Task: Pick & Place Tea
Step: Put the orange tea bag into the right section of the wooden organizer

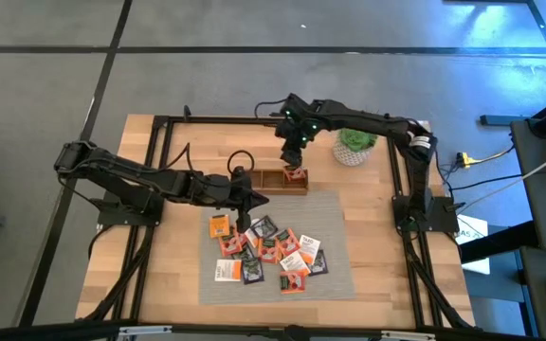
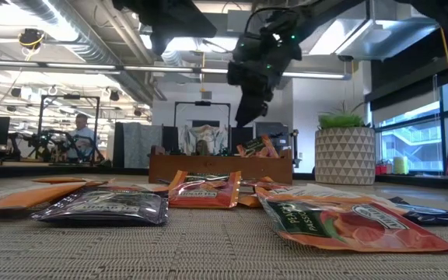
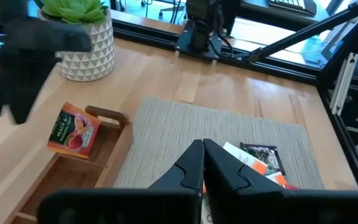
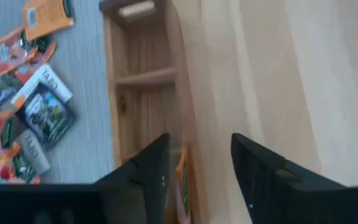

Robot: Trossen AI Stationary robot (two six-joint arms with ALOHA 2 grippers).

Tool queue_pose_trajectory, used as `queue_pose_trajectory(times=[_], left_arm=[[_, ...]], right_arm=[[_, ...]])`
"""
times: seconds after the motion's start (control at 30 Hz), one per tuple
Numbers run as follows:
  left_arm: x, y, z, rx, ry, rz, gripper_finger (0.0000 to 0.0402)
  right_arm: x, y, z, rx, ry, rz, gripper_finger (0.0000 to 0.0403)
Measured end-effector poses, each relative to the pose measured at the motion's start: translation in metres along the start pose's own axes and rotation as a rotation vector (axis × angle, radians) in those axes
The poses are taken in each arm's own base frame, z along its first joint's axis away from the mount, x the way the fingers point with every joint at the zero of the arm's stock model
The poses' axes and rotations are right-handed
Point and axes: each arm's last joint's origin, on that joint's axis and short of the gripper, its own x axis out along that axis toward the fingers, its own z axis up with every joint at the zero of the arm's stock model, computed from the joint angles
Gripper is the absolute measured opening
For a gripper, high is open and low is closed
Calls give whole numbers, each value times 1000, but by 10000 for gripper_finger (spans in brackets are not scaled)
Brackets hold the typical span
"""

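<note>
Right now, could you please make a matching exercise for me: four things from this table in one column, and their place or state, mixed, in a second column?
Things:
1. orange tea sachet with fruit picture
2. brown wooden three-compartment tray
3. left hand
4. right hand

Places or states:
A. shut, above the grey woven mat near the loose sachets
B. open, just above the tray's end compartment
C. standing tilted inside the tray's end compartment
D. on the bare wood, along the mat's far edge

Pairs: 1-C, 2-D, 3-A, 4-B
</note>
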Motion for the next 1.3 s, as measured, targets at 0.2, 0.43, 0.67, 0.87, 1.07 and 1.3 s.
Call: queue_pose_trajectory(times=[0.2,0.43,0.67,0.87,1.07,1.3], left_arm=[[0,0,0,0,0,0,4],[0,0,0,1,0,1,4],[0,0,0,1,1,1,4],[0,0,0,2,1,1,4],[0,0,0,1,1,1,4],[0,0,0,2,1,1,4]], right_arm=[[14,-2,-8,-22,81,31,192],[20,2,-9,-52,103,39,154],[24,15,-8,-167,119,56,125],[27,21,-8,-205,158,-30,117],[30,20,-13,-188,203,-23,116],[30,20,-14,-132,209,-24,116]])
